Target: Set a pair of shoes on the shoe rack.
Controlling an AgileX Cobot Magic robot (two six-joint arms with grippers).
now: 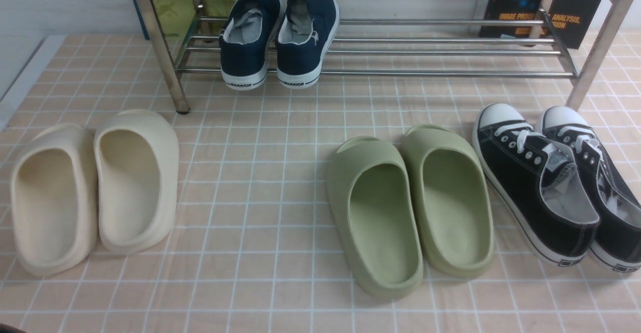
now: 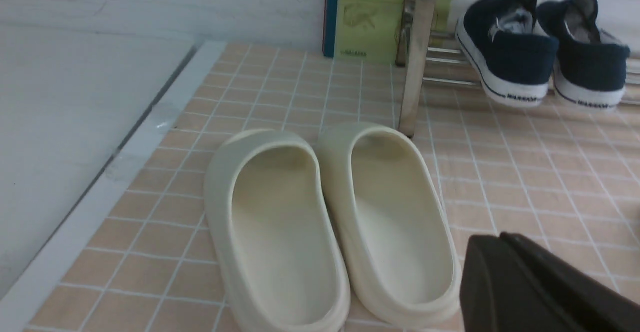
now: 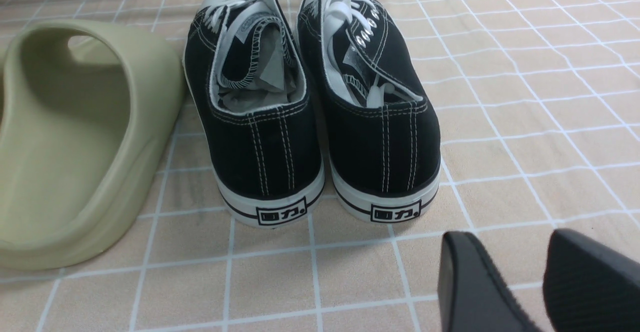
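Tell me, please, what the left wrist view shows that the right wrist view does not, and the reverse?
Only the left wrist view shows the cream slides, the navy shoes on the rack, a book and the left gripper, apparently shut. Only the right wrist view shows the black sneakers, a green slide and the open right gripper. Both show the tiled mat.

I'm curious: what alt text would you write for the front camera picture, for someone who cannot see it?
Two navy slip-on shoes sit side by side, heels toward the camera, on the low shelf of a chrome shoe rack. In front, on a tiled mat, lie cream slides, green slides and black lace-up sneakers.
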